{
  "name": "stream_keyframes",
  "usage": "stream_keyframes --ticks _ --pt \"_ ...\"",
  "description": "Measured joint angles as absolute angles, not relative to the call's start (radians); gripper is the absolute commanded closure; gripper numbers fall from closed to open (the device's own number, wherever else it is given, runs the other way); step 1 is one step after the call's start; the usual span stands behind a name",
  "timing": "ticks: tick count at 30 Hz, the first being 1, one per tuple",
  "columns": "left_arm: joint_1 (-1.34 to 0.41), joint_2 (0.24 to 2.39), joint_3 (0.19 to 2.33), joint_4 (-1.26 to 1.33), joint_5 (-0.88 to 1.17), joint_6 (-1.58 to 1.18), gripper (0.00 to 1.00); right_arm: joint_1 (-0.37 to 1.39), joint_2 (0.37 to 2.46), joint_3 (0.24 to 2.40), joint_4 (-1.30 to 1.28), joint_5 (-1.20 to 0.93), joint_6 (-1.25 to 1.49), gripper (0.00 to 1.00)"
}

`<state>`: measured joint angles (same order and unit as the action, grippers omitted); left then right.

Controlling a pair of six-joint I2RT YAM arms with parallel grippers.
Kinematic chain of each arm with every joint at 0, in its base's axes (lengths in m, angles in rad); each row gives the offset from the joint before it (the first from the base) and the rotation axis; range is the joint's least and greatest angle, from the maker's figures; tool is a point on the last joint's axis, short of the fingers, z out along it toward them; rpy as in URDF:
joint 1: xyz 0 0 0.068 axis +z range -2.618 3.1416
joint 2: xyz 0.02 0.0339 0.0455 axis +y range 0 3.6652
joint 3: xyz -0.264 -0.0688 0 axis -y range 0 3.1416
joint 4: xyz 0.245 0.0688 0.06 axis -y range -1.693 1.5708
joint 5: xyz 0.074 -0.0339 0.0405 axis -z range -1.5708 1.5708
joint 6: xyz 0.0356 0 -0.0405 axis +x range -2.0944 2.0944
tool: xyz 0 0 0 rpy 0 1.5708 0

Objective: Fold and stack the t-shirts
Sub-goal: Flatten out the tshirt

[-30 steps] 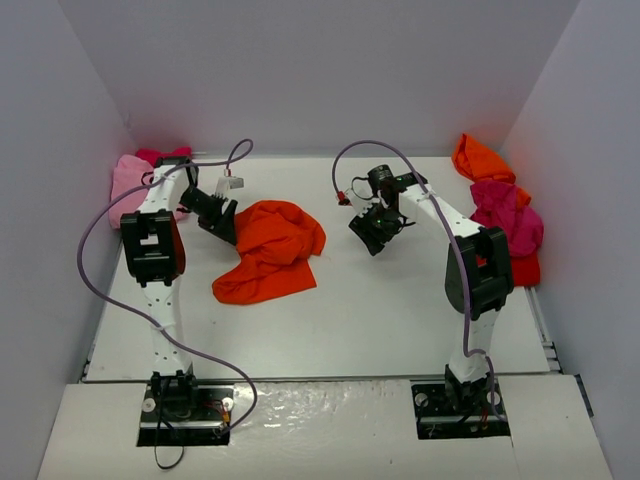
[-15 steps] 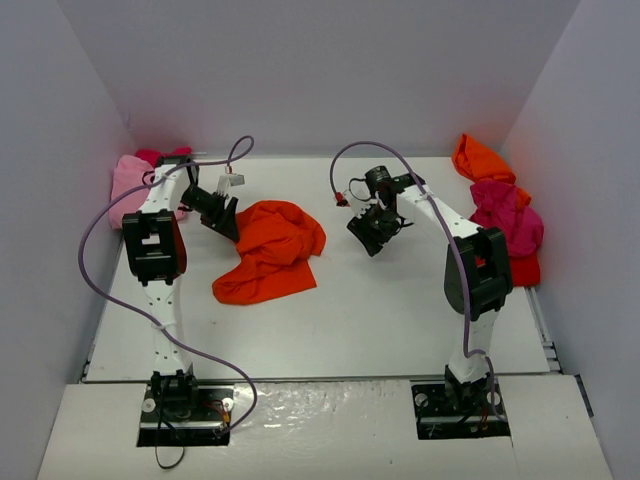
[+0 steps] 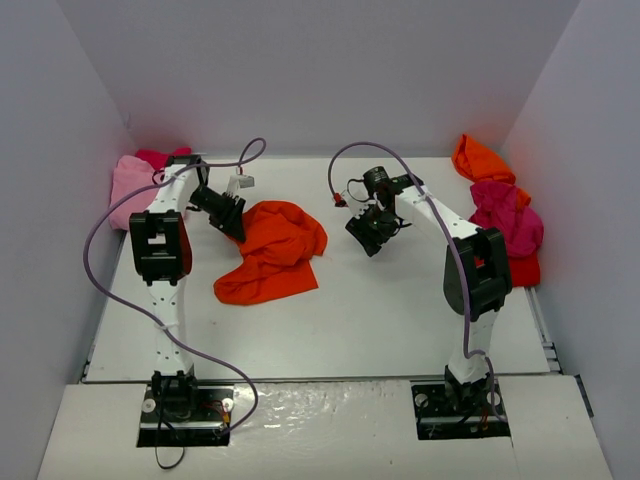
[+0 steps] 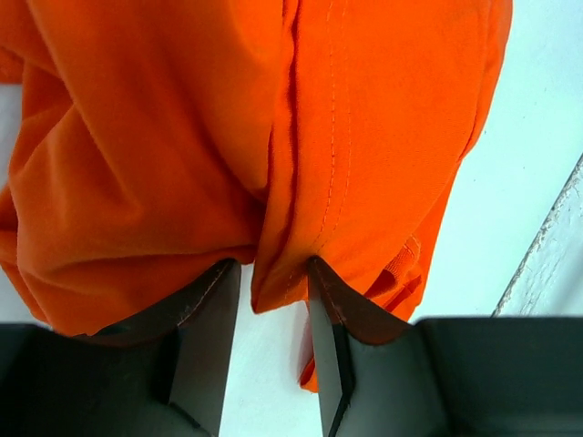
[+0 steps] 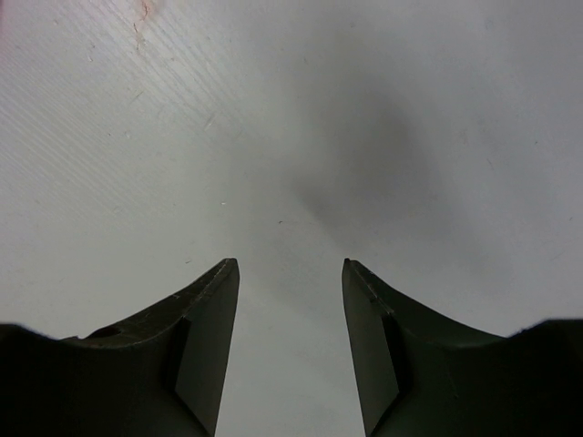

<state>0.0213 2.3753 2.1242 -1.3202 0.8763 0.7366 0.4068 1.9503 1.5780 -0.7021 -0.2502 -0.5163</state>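
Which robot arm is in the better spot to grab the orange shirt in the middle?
Left. The left gripper has the edge of the orange t-shirt between its open jaws. The right gripper is apart from it, open over bare table.

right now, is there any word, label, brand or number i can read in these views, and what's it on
No text reads in any view.
crumpled orange-red cloth t-shirt: plain, and the left wrist view shows only stitched seams.
pink cloth t-shirt heap and magenta cloth t-shirt heap: no print visible.
small red mark on the right arm's black housing: too small to read.
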Motion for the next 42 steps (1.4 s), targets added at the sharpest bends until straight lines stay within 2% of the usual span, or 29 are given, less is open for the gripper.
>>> stream_keyframes --ticks 2,17,27,42 --pt "0.016 2.375 2.124 -1.320 0.877 0.741 0.78 0.407 1.950 1.578 -0.699 -0.250 -0.516 0.53" --pt "-0.013 2.286 2.113 -1.323 0.866 0.748 0.88 0.407 1.950 1.550 -0.682 -0.246 -0.517 0.53" --pt "-0.048 2.272 2.109 -1.324 0.847 0.747 0.83 0.407 1.950 1.545 -0.676 -0.243 -0.521 0.53" --pt "-0.093 2.273 2.090 -1.324 0.802 0.746 0.82 0.407 1.950 1.545 -0.676 -0.239 -0.521 0.53"
